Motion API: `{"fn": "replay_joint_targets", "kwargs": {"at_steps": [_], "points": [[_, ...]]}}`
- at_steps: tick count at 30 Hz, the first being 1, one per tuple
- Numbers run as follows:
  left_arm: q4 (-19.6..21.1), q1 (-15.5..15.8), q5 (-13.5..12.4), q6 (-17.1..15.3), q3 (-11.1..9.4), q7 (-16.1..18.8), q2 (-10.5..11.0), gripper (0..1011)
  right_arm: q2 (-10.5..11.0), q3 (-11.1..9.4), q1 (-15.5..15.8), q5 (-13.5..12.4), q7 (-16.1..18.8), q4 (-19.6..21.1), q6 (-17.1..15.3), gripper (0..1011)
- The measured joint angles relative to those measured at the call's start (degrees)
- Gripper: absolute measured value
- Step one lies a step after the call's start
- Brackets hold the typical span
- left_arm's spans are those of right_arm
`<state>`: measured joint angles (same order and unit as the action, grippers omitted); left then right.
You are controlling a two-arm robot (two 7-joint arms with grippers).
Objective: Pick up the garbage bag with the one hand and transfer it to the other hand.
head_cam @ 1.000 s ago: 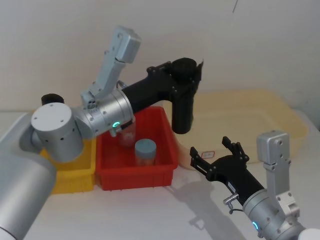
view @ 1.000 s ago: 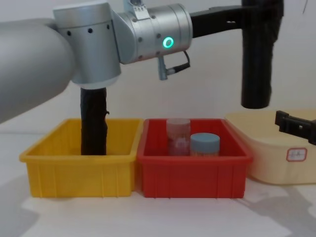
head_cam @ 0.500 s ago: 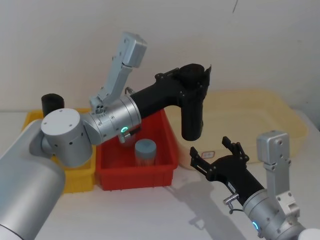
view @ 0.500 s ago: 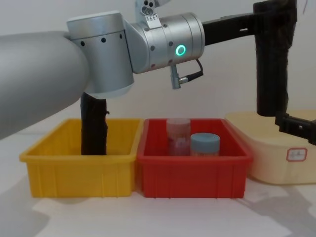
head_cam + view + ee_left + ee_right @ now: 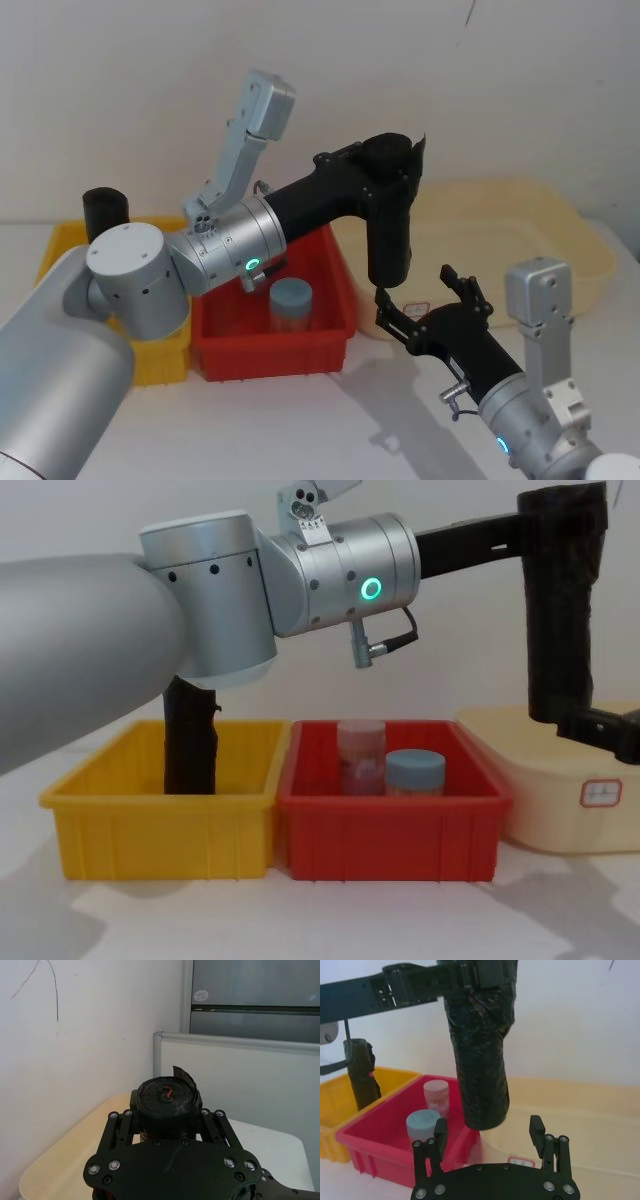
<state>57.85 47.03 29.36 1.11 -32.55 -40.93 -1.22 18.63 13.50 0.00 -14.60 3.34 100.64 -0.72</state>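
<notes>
Clamping the garbage bag [image 5: 390,235], the left hand [image 5: 383,170] hovers; right hand [image 5: 414,287] gapes; red bin [image 5: 270,346] holds two jars [image 5: 291,303].

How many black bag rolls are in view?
2. The garbage bag hangs in the left gripper; a slimmer roll stands in the yellow bin. More could hide behind the left arm.

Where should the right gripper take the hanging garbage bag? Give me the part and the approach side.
I would grip the bare lower half of the garbage bag. The left gripper clamps its top, and the roll hangs upright, so the round body below is free. Bring the right gripper, open and just under the roll's end, in from the front right so its fingers straddle the cylinder.
</notes>
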Motion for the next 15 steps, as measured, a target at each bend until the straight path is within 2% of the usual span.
{"fn": "replay_joint_targets", "kwargs": {"at_steps": [15], "points": [[0.0,-0.13,0.29,-0.14,-0.06,0.02,-0.07,531,-1.81,1.65,-2.9,3.29,-0.64,-2.32,0.81,1000]]}}
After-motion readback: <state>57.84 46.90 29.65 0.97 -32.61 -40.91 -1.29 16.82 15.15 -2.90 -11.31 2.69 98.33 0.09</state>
